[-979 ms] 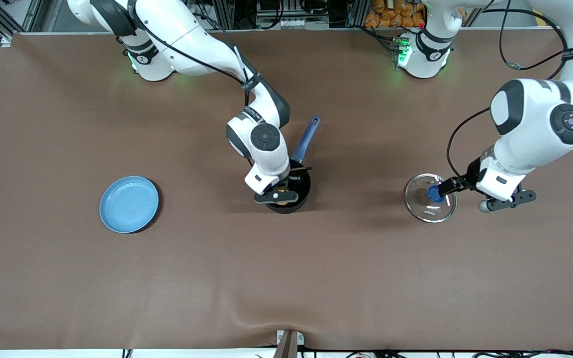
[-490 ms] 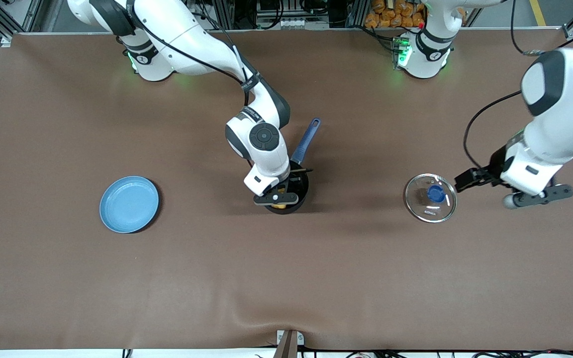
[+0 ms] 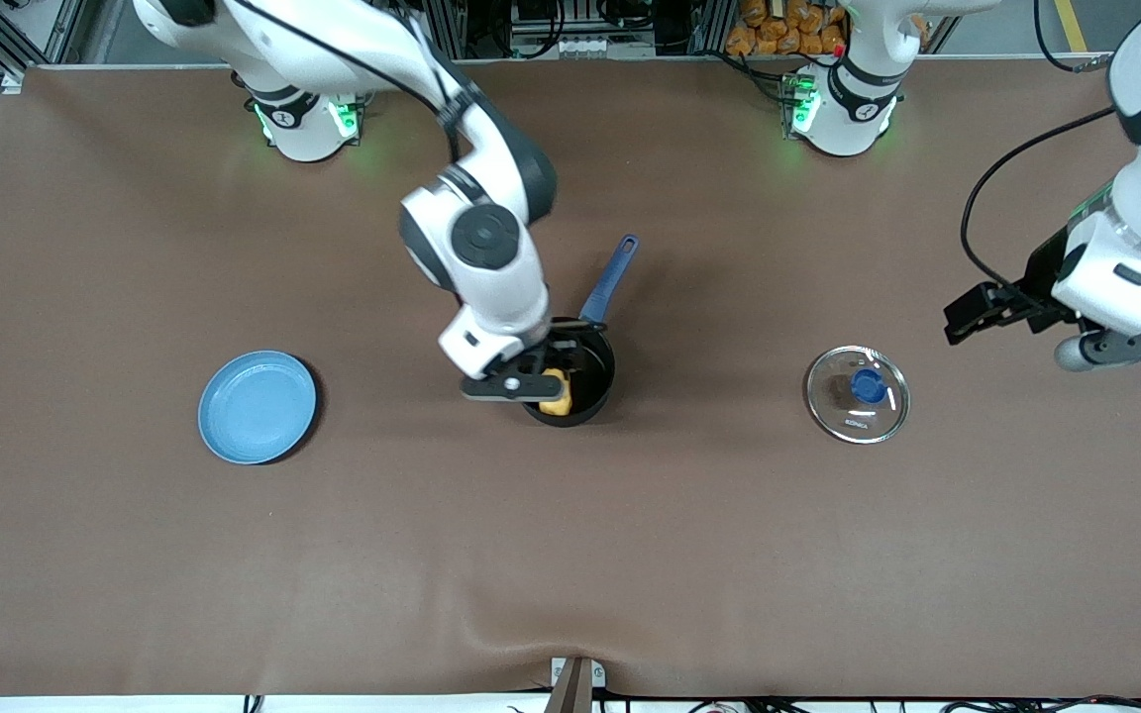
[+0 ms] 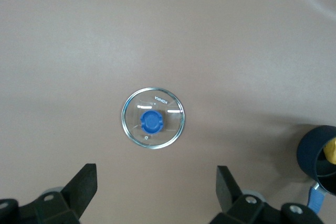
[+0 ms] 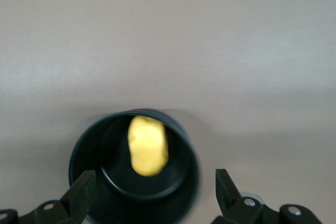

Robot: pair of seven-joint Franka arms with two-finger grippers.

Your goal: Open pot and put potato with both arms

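The black pot [image 3: 592, 368] stands open at mid table, its blue handle [image 3: 611, 278] pointing toward the robots' bases. The yellow potato [image 3: 557, 394] lies inside it, and also shows in the right wrist view [image 5: 148, 145] inside the pot [image 5: 79, 153]. My right gripper [image 3: 508, 387] is open and empty over the pot's edge [image 5: 155, 199]. The glass lid [image 3: 857, 393] with its blue knob lies on the table toward the left arm's end. My left gripper [image 3: 1130, 345] is open and empty, raised above the table beside the lid [image 4: 153, 118].
A flat blue plate [image 3: 257, 406] lies toward the right arm's end of the table. The brown table cover [image 3: 570, 555] has a fold at its front edge. The left wrist view catches the pot's rim [image 4: 313, 153] at its border.
My right gripper has let go of the potato and risen from the pot toward the right arm's end. My left gripper has drawn away from the lid, up and outward.
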